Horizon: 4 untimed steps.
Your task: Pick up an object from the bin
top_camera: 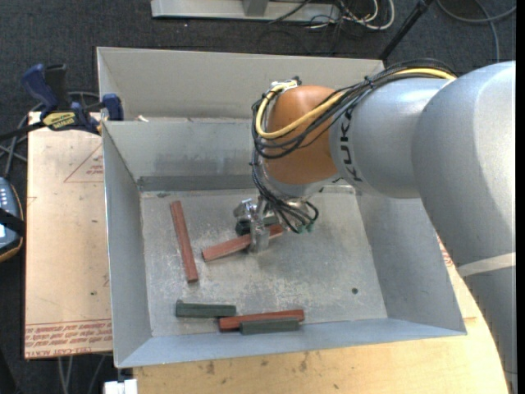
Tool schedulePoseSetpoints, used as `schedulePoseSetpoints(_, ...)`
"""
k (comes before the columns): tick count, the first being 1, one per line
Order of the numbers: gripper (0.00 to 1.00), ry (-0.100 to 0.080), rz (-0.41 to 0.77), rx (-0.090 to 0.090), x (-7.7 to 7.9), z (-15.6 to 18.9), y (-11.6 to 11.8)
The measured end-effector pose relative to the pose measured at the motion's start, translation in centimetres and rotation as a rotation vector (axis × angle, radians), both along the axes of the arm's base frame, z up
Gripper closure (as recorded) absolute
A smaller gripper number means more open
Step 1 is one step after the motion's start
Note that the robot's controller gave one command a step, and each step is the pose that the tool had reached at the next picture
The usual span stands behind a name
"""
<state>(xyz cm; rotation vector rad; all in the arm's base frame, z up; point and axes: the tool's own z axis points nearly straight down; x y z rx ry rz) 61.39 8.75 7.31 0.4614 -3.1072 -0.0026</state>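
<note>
My gripper [259, 238] hangs low over the middle of the bin, under the orange cover. Its tips sit at the right end of a short reddish-brown bar [223, 250] that lies flat on the bin floor, slanting up to the right. Whether the bar is between the fingers I cannot tell. A longer reddish-brown stick [184, 241] lies to the left of it, running almost front to back.
Near the bin's front wall lie a dark green bar [204, 309], a reddish bar [261, 317] and a dark grey bar [271, 327] close together. The arm enters from the right and covers the bin's right rear part.
</note>
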Motion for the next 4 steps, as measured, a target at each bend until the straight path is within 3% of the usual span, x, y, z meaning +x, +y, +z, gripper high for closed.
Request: schedulePoseSetpoints(4, 1.0, -0.001, 0.0, 0.0, 0.0, 3.9, 0.1)
